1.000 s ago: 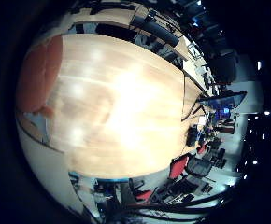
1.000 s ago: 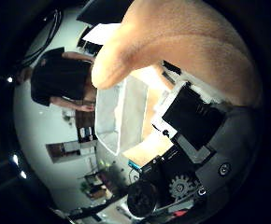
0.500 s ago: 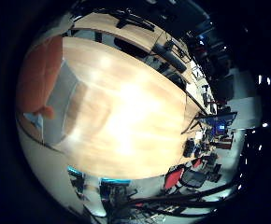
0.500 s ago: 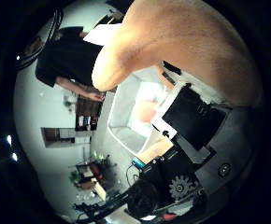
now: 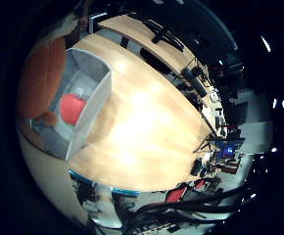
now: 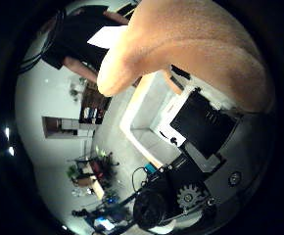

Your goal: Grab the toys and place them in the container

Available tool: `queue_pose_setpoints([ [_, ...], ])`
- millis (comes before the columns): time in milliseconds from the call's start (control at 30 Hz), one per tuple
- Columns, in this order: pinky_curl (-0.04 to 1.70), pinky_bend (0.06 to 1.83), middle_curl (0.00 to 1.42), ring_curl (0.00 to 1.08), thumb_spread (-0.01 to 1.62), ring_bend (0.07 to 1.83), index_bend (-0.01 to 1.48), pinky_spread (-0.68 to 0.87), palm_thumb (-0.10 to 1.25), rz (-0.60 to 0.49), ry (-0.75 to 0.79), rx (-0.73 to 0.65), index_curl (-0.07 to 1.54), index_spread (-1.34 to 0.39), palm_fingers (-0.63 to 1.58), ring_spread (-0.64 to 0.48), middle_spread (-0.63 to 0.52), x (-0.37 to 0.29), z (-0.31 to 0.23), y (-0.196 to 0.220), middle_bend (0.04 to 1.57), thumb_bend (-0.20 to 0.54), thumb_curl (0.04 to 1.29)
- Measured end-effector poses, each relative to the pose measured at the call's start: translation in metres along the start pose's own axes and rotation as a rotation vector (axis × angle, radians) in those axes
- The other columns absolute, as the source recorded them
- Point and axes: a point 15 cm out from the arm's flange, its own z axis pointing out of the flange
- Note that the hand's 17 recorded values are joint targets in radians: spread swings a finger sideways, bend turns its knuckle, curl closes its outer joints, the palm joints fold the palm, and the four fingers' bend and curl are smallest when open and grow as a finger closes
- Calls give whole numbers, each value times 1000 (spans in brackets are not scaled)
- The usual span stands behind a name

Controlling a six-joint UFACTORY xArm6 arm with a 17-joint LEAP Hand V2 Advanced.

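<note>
Hand (image 6: pixel 201 161) curled round tan plush toy (image 6: pixel 191 54), close to palm. Looks soft, light; grip mid-body. Container (image 5: pixel 85 105) holds red toy (image 5: pixel 72 108)

The robot hand (image 6: pixel 201 142) holds its fingers curled.

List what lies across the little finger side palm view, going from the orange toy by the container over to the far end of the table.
Orange toy → grey container with a red toy inside → bare wooden table → monitor past the far end.
</note>
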Motion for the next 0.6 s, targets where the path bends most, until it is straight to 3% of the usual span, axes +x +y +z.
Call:
queue_pose_setpoints([
  [500,419,1034,646,493,1010,1155,221,-594,1109,-112,3,-25,735,-635,1134,-381,-471,-54,33,-7,742,-18,349],
  [600,440,1067,637,496,1001,1134,134,-596,889,-129,21,-38,717,-619,914,-396,-480,-52,35,-5,670,-97,304],
])
